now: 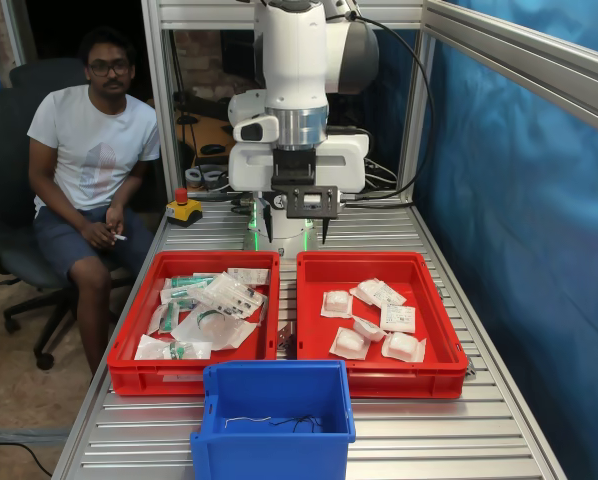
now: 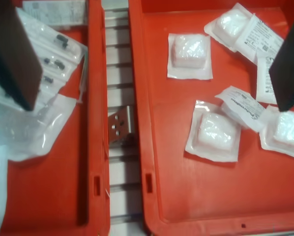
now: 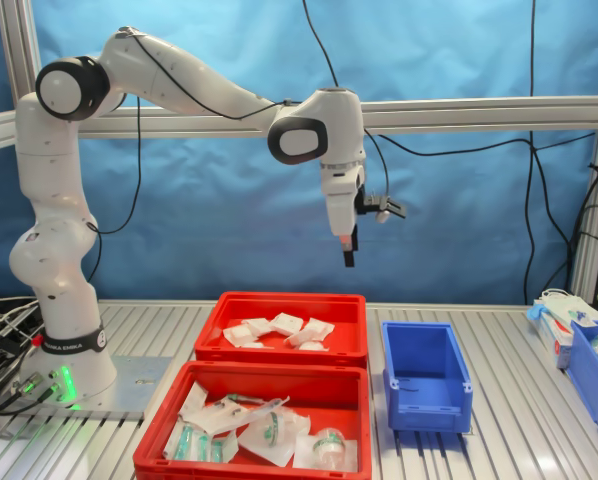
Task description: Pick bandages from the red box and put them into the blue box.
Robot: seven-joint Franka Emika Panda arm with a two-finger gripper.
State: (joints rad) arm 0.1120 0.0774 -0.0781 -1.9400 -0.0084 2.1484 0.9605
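The red box [image 1: 374, 262] holds several bandages [image 1: 351, 342], small white puffy packets lying loose on its floor. In the wrist view the bandages [image 2: 189, 51] lie in the red box [image 2: 186, 187] below one finger. The blue box [image 1: 269, 455] stands in front of the two red trays, with only a thin wire visible inside. My gripper [image 1: 297, 228] hangs open and empty, high above the gap between the trays. In the second exterior view the gripper [image 3: 349, 258] is well above the red box [image 3: 289, 298], its bandages [image 3: 286, 323] and the blue box [image 3: 429, 412].
A twin red tray [image 1: 144, 375] with clear, green-marked packages sits beside the red box. A metal bracket [image 2: 121, 125] lies in the gap between them. A person [image 1: 89, 150] sits at the first exterior view's left by a red stop button [image 1: 182, 197]. Another blue bin [image 3: 594, 370] stands at the second exterior view's right.
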